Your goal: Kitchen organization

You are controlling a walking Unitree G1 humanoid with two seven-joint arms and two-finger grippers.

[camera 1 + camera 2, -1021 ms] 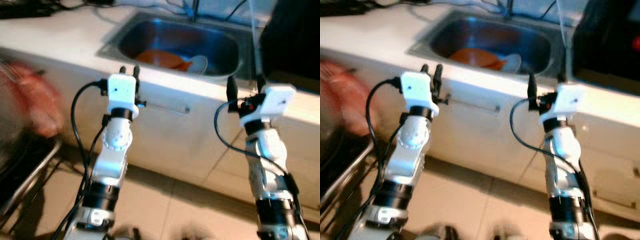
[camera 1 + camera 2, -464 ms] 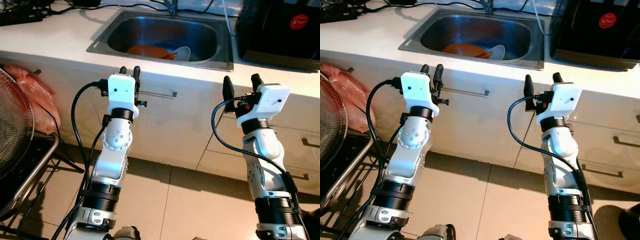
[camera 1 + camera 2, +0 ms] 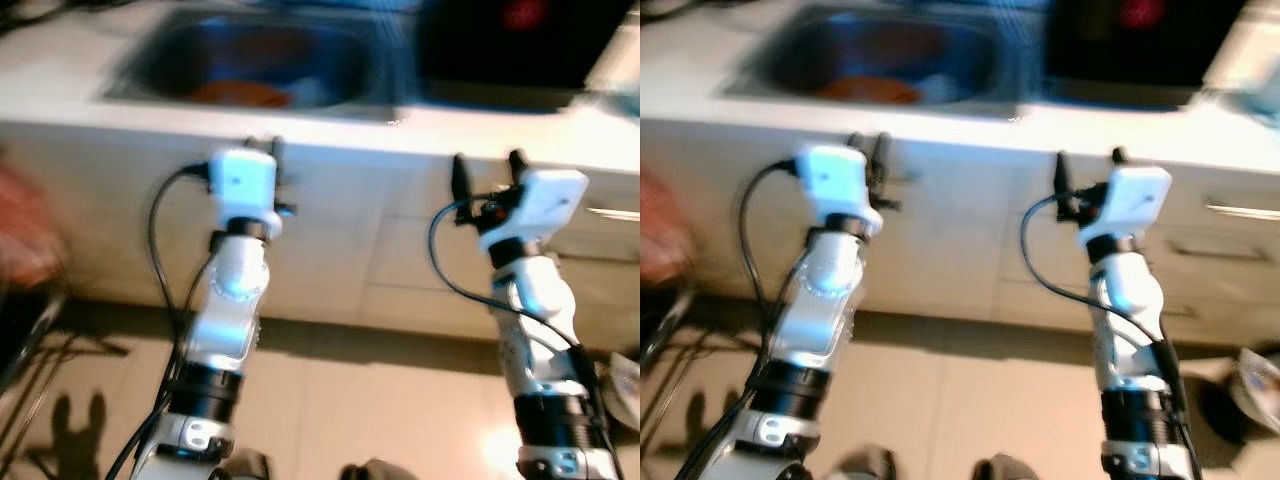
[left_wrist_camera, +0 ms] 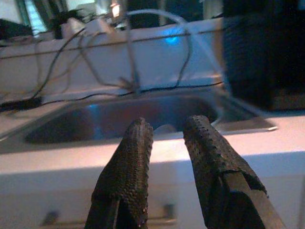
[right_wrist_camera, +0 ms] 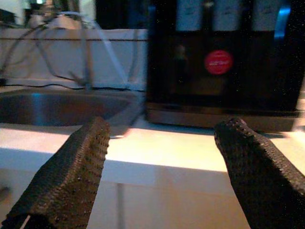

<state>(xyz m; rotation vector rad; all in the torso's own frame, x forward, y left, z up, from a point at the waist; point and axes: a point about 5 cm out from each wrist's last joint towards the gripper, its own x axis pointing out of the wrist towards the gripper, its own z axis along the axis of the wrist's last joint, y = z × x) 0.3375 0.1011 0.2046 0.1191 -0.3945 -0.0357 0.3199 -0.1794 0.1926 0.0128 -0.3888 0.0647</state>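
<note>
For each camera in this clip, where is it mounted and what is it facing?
Head stereo pair: looks down at the sink and counter front; both arms show, left gripper and right gripper raised.
Left wrist: looks along its narrowly parted fingers into the sink.
Right wrist: looks along its wide-apart fingers at a black appliance.
Both wrist views share the sink's edge and the counter.

Head views are pretty blurry, but the counter (image 3: 330, 128) runs across the far side with the sink (image 3: 240, 65) set into it on the left. Something lies in the sink (image 3: 240, 93), too smeared to tell what. A big appliance (image 5: 224, 62) sits on the counter just right of the sink. Cabinet fronts (image 3: 970, 240) drop below the counter edge, with drawer handles (image 3: 1245, 212) off to the right. Tiled floor (image 3: 370, 410) is nearest. Cables (image 4: 90, 67) run along the wall behind the sink.
</note>
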